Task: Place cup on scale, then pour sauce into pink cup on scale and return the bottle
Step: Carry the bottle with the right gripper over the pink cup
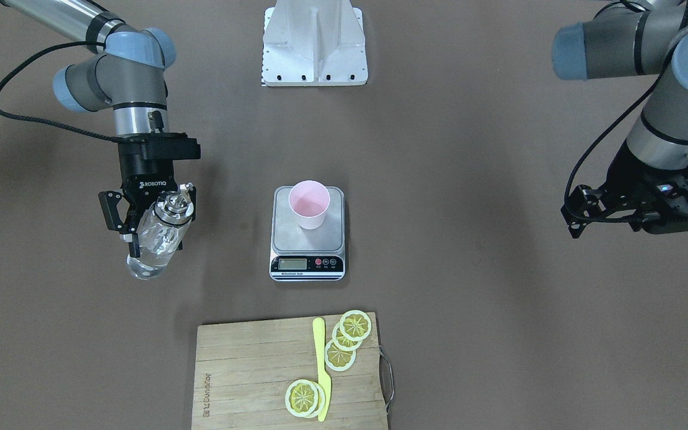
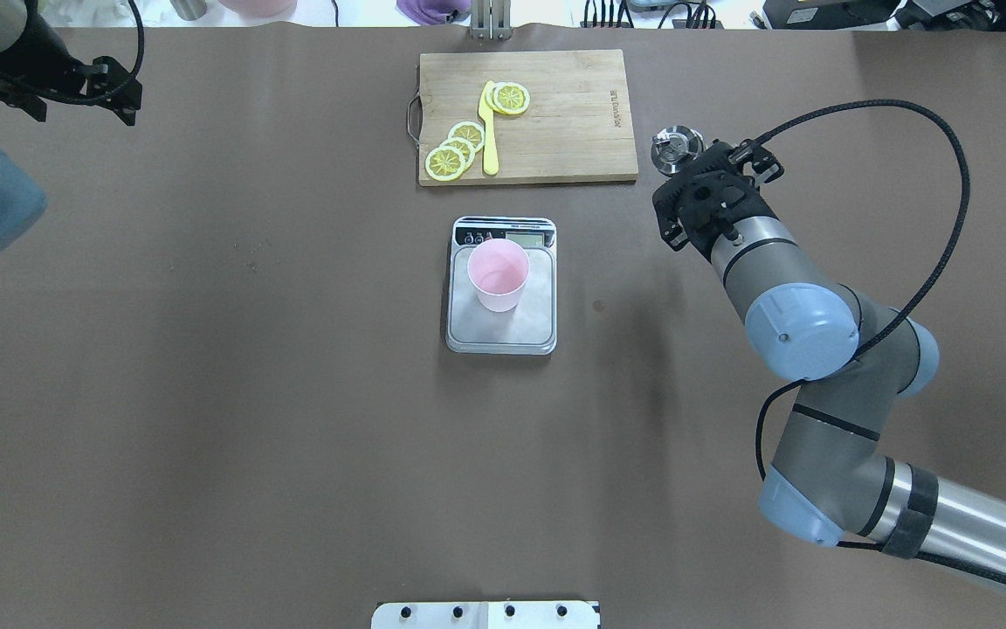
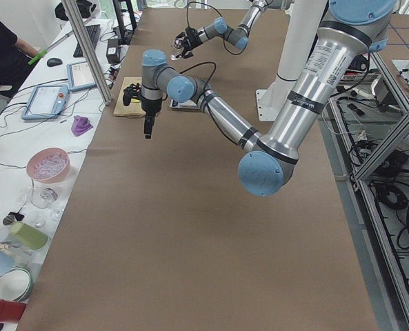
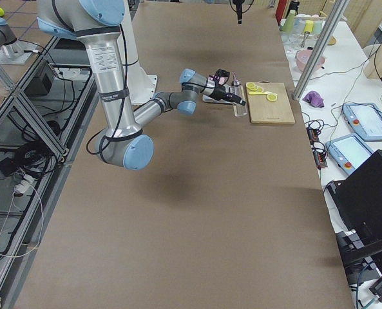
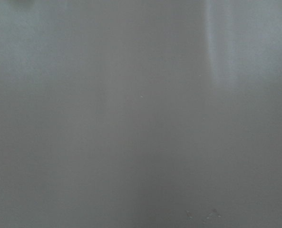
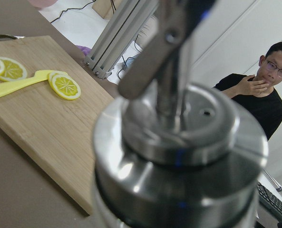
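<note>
The pale pink cup (image 1: 309,204) stands upright on the steel platform of the scale (image 1: 306,242) at mid-table; they also show in the overhead view, the cup (image 2: 498,275) on the scale (image 2: 512,330). My right gripper (image 1: 159,236) is shut on the clear glass bottle (image 1: 154,242), well off to the scale's side, near the cutting board's corner. The bottle's metal pourer cap (image 2: 676,147) fills the right wrist view (image 6: 179,156). Clear sauce (image 1: 146,264) shows in the bottle's base. The bottle is lifted off the table. My left gripper (image 1: 583,209) is open and empty, far from the scale.
A wooden cutting board (image 1: 248,370) with lemon slices (image 1: 356,325) and a yellow knife (image 1: 322,370) lies beyond the scale. The white robot mount (image 1: 314,45) is at the table's near edge. An operator (image 6: 269,80) sits past the table's far side.
</note>
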